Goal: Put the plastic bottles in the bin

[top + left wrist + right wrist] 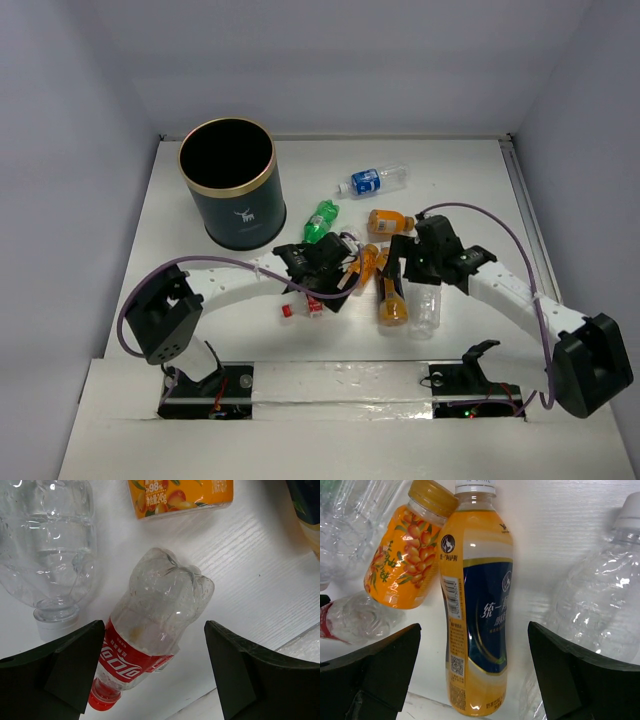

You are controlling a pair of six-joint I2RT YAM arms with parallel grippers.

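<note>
Both my tools are open. Left tool [154, 645] straddles the red-label bottle [165, 595] lying on the tabletop [250, 555]; right tool [474, 630] straddles the navy-label orange bottle [477, 605]. The bin [240, 215] stands well apart, far left. Risk: the small orange bottle [402, 560] touches mine and could get pinched; round bottles may roll out on closing.
</note>
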